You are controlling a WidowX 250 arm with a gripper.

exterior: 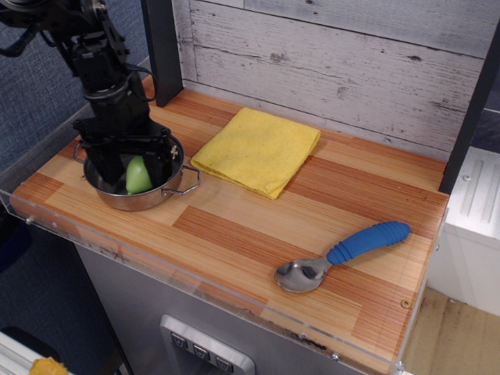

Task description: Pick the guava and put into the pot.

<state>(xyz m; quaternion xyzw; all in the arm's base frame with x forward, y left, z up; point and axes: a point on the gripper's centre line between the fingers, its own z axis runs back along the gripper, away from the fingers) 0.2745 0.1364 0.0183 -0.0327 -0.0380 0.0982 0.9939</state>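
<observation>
The light-green guava [138, 176] lies inside the shiny steel pot [160, 198] at the left end of the wooden board. My black gripper [134, 162] reaches down into the pot from above. Its fingers [162, 156] stand apart on either side of the guava, wider than the fruit, so the gripper looks open. The fingers hide the back part of the pot. The pot's right wire handle [187, 180] points toward the yellow cloth.
A folded yellow cloth [256, 149] lies just right of the pot. A spoon with a blue handle [344, 251] lies near the front right. A dark post [162, 47] stands behind the pot, and a plank wall runs along the back.
</observation>
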